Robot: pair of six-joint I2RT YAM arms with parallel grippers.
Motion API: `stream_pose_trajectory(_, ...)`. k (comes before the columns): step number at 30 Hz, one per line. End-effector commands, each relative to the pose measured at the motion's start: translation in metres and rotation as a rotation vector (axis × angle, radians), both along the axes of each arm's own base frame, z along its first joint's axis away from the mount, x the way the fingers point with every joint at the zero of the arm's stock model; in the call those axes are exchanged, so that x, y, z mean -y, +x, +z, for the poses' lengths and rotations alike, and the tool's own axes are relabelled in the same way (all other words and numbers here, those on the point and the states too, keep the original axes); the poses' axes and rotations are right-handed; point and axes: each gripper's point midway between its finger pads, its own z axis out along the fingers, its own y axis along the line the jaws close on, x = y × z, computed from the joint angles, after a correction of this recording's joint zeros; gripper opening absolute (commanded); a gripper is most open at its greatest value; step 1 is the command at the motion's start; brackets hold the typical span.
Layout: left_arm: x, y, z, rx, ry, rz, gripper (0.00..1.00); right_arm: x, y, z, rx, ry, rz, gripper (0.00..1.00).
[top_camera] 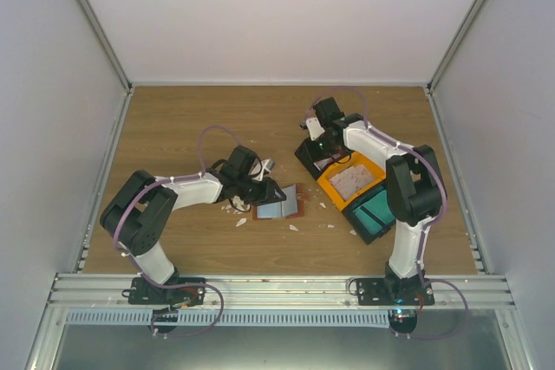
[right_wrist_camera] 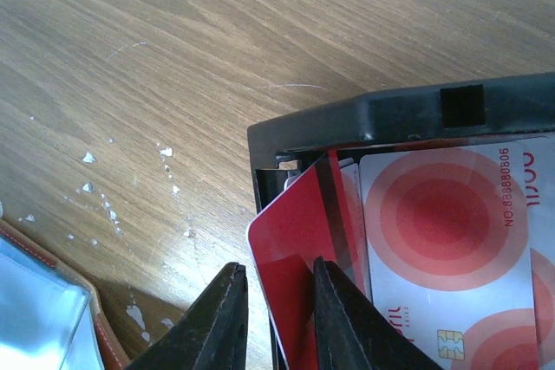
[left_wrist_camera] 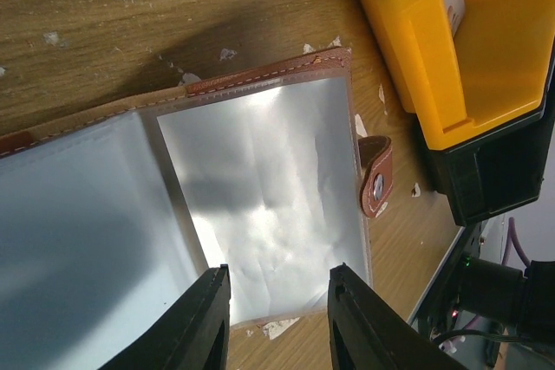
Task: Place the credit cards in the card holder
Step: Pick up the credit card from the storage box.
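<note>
The card holder [top_camera: 279, 205] lies open on the table, brown-edged with pale blue-grey inner faces [left_wrist_camera: 260, 179]; its corner shows in the right wrist view [right_wrist_camera: 43, 318]. My left gripper [top_camera: 258, 190] hangs open over the holder's near edge [left_wrist_camera: 277, 270], straddling one shiny pocket. My right gripper [top_camera: 323, 140] is at the corner of a black bin [right_wrist_camera: 390, 114]. Its narrowed jaws [right_wrist_camera: 279, 268] stand round the raised edge of a tilted red credit card [right_wrist_camera: 299, 223], with a sliver of table showing beside the left finger. More red-and-white credit cards [right_wrist_camera: 451, 223] lie flat in that bin.
A yellow bin [top_camera: 334, 188] [left_wrist_camera: 468, 49] with pale cards sits right of the holder. Another black bin [top_camera: 375, 211] with teal cards is nearer the right arm's base. White scraps [top_camera: 241, 222] litter the wood round the holder. The holder's snap tab [left_wrist_camera: 378, 178] sticks out towards the yellow bin.
</note>
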Motion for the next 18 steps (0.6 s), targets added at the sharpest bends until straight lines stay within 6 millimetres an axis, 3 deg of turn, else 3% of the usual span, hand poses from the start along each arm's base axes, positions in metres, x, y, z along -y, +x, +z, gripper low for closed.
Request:
stream_pose_trajectory(1,0.006,0.003,0.002,0.03,-0.013,-0.01,0.34,0.001,0.0,0.021,0.037,0.021,-0.009,0.23)
stream_pose_trajectory(11,0.007,0.003,0.002,0.033,-0.013,-0.012,0.34,0.005,0.003,0.021,0.058,0.025,-0.023,0.05)
stream_pose_trajectory(18,0.007,0.003,0.004,0.037,-0.013,-0.01,0.35,0.018,0.016,0.043,0.166,-0.02,-0.081,0.01)
